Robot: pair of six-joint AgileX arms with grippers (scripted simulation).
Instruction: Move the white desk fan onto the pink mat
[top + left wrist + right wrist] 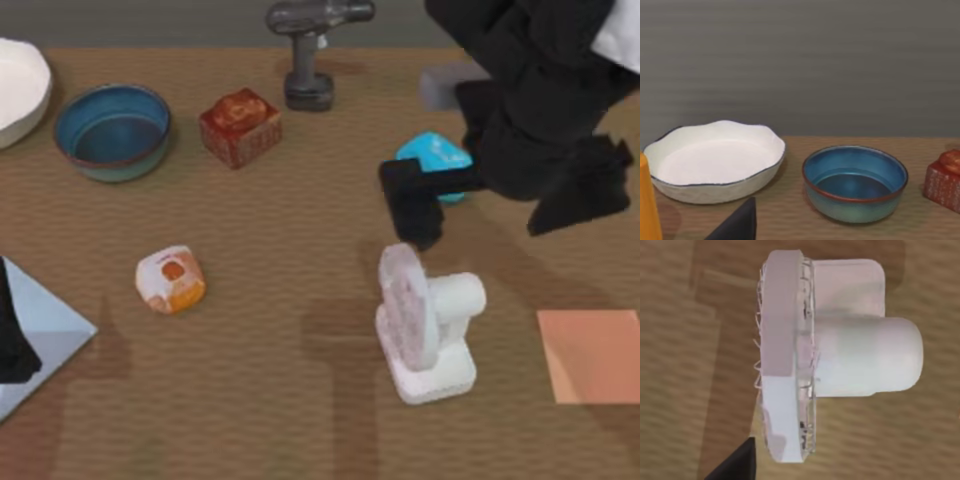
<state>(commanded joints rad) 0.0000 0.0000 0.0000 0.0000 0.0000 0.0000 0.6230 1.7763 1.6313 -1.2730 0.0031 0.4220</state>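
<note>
I see the white desk fan (428, 330) upright, grille facing left, motor housing pointing right toward the pink mat (590, 355); my right pincer (425, 215) hovers beside it, and I cannot tell its finger state.

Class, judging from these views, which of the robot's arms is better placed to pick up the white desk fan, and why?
The right. Its gripper hangs close beside the white desk fan, whose head fills its wrist view, and the pink mat lies on that side. The left arm sits parked at the far left edge.

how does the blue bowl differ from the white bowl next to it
The blue bowl is glazed blue with a smooth round rim; the white bowl is plain white with a wavy rim. The blue bowl is narrower with steeper walls, the white bowl wider and shallower. Both stand upright and empty on the table.
</note>
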